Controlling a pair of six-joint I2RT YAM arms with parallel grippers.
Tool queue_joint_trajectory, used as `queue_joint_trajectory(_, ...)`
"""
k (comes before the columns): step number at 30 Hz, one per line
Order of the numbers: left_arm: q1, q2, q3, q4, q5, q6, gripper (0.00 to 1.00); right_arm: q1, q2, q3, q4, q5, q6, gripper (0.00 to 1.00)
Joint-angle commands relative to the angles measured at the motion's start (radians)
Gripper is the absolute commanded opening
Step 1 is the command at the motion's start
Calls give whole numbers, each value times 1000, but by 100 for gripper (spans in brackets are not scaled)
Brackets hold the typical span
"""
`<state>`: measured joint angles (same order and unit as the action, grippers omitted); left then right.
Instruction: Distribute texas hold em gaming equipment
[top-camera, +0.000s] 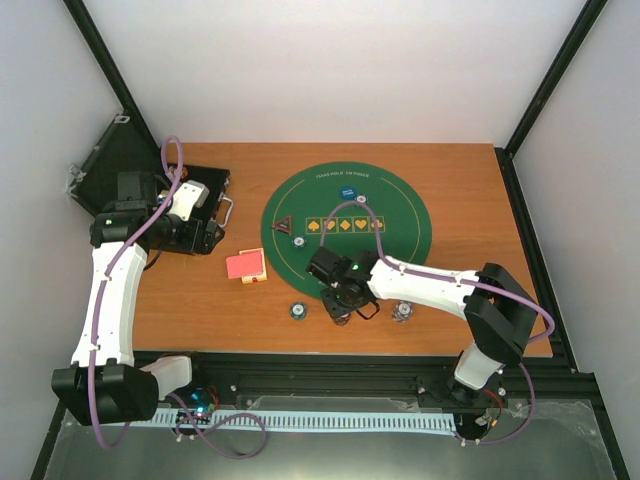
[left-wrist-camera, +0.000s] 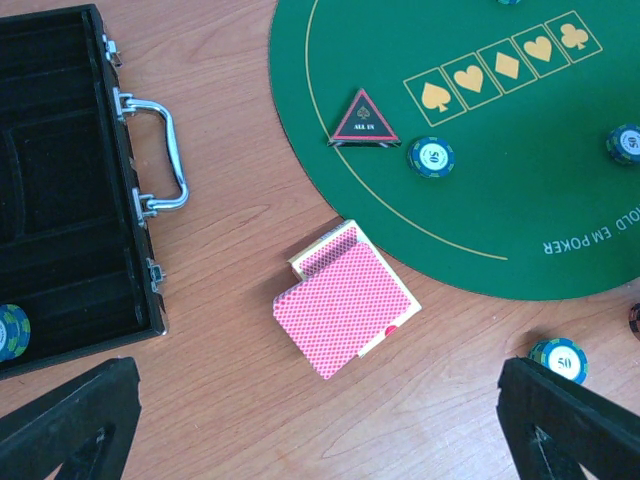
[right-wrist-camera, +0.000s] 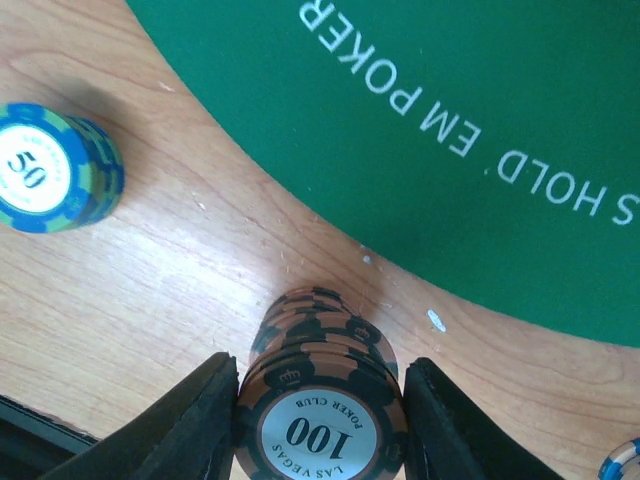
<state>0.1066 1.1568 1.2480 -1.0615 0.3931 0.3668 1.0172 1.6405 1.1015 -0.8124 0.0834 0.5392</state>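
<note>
My right gripper (right-wrist-camera: 322, 370) is shut on a stack of brown "100" poker chips (right-wrist-camera: 325, 400) standing on the wood just off the green mat's (right-wrist-camera: 450, 100) near edge, seen in the top view (top-camera: 340, 312). My left gripper (left-wrist-camera: 320, 430) is open and empty, above bare wood between the case and the red-backed card deck (left-wrist-camera: 345, 305). The dark triangular "ALL IN" button (left-wrist-camera: 364, 120) and a chip (left-wrist-camera: 431, 157) lie on the mat. The blue round button (top-camera: 347, 192) sits at the mat's far side. An orange round button shows in the case.
The open black case (left-wrist-camera: 60, 180) with its metal handle (left-wrist-camera: 165, 150) lies at the left, a chip (left-wrist-camera: 10, 330) inside. A blue "50" chip stack stands left (right-wrist-camera: 50, 170) of my right gripper, and a white-and-blue stack right of it. Another chip (left-wrist-camera: 625, 143) is on the mat.
</note>
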Motion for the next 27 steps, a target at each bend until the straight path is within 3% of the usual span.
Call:
queue_joint_trajectory(1,5,-6,8,20,7,1,100,11,-23,67,-34,19,-18,43)
queue_joint_trajectory(7,5,-4,1,20,4,-2,100,-10,101,245,-69,48,-89,43)
queue_joint_trajectory(18,5,-2,9,16,-10,3,100,-135,542,761,-132,-20,-210,40)
queue_joint_trajectory(27,5,10,11,15,-14,15,100,-150,707,912,-143,-75,-210,40)
